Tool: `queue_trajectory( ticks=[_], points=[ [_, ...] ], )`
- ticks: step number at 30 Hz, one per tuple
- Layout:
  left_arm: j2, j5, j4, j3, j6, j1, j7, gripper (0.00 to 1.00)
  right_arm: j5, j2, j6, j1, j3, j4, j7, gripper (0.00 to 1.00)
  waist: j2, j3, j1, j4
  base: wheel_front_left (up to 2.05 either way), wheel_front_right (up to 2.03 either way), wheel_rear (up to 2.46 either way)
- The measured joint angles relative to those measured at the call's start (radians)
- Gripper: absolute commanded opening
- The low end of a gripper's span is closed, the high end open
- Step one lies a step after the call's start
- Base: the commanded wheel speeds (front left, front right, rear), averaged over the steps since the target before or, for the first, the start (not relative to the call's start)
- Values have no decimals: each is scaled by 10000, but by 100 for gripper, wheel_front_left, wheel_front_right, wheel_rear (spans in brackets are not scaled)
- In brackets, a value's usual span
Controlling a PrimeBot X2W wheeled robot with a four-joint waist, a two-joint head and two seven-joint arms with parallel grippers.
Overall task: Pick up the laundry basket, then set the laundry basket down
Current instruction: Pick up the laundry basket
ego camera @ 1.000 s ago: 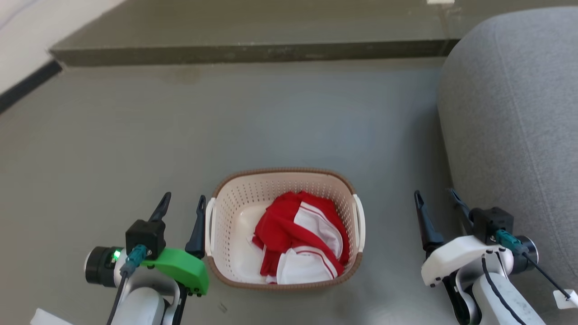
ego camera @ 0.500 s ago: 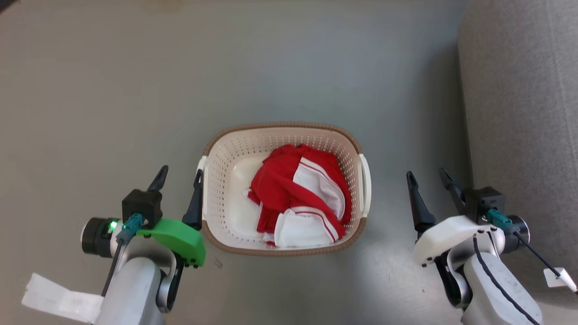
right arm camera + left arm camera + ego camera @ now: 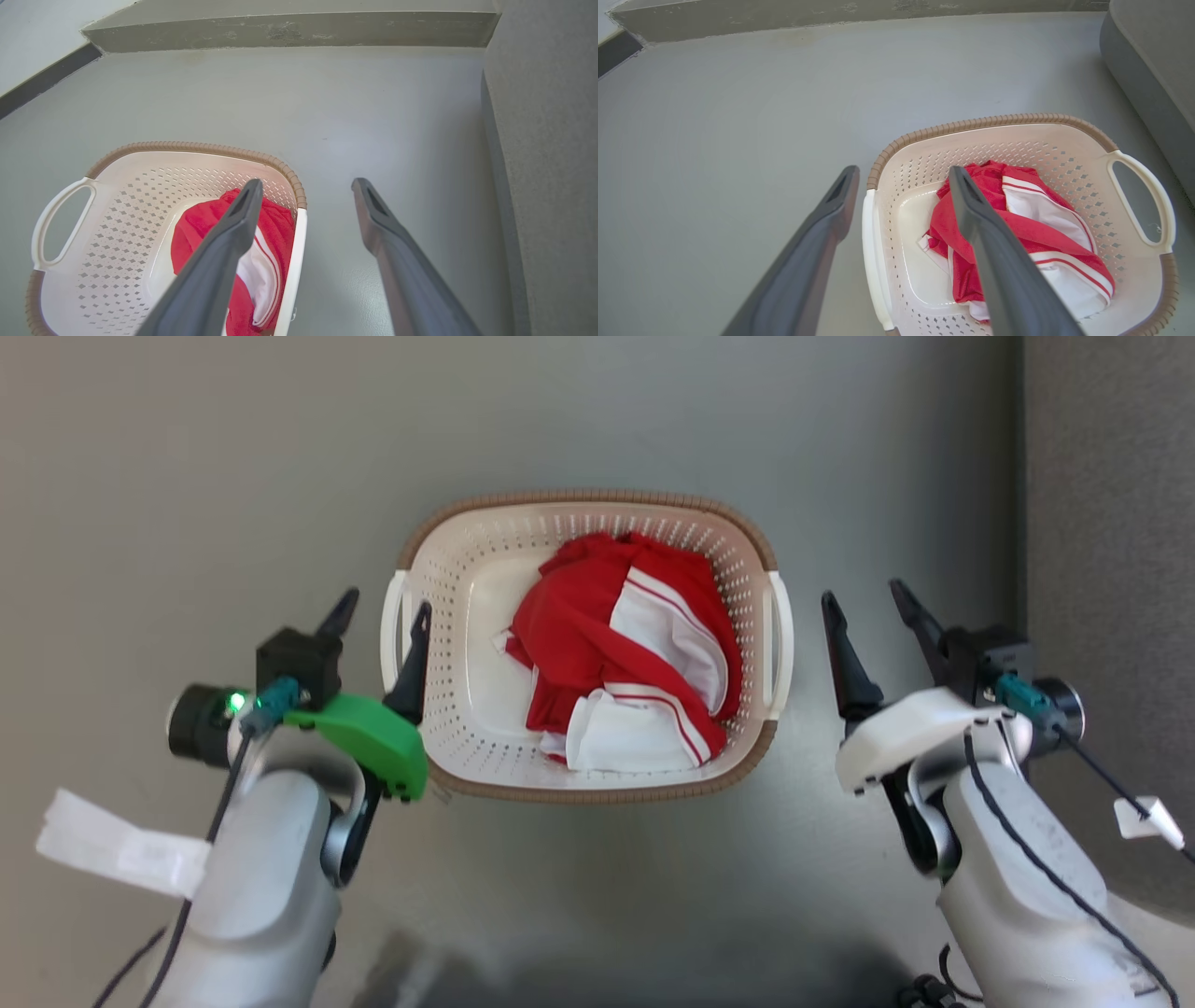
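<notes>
Cream perforated plastic laundry basket [image 3: 448, 616] with brown woven-look rim sits on the grey floor [image 3: 187, 476], a grey upholstered sofa side [image 3: 1111, 569] off its right. Red-and-white garment [image 3: 625, 653] bunched inside, biased to the right half.

Left tool [image 3: 383, 607]: fingers spread, straddling the left white handle [image 3: 392, 625] — the wrist view puts the handle bar [image 3: 873, 261] between the fingers, one outside the basket, one over the interior. Not gripping yet.

Right tool [image 3: 864, 602]: fingers spread, holding nothing, apart from the right white handle [image 3: 780, 635], out over bare floor.

Step in hand, my read: get both handles bracketed before closing.
- Right tool needs to shift inward until the handle bar [image 3: 292, 275] sits between its fingers, mirroring the left.
- Inner fingers should pass through the handle slots, not jab the perforated wall.
- Watch the garment on the right side; inner finger could snag it.
- Close both together, lift level; uneven grip likely tilts the basket and shifts the load.
</notes>
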Motion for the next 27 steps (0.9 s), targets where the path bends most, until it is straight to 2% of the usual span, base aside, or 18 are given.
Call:
queue_trajectory(
  ticks=[12, 18, 27],
  points=[
    [-4, 0, 1032, -6, -305, -2233, 268, 100, -151, 10, 111, -1830, 215, 792, -17, 100, 0, 1720, 0, 162, 0, 0, 0],
    [-13, -2, 1833, -73, -443, -2567, 255, 100, -201, 29, 205, -2183, 389, 1289, -27, 100, 0, 2411, 0, 192, 0, 0, 0],
    [-88, -305, 2801, -305, -571, -2713, 257, 100, -176, 44, 290, -2382, 562, 2054, -27, 100, 0, 2890, -1, 168, 0, 0, 0]
  ],
)
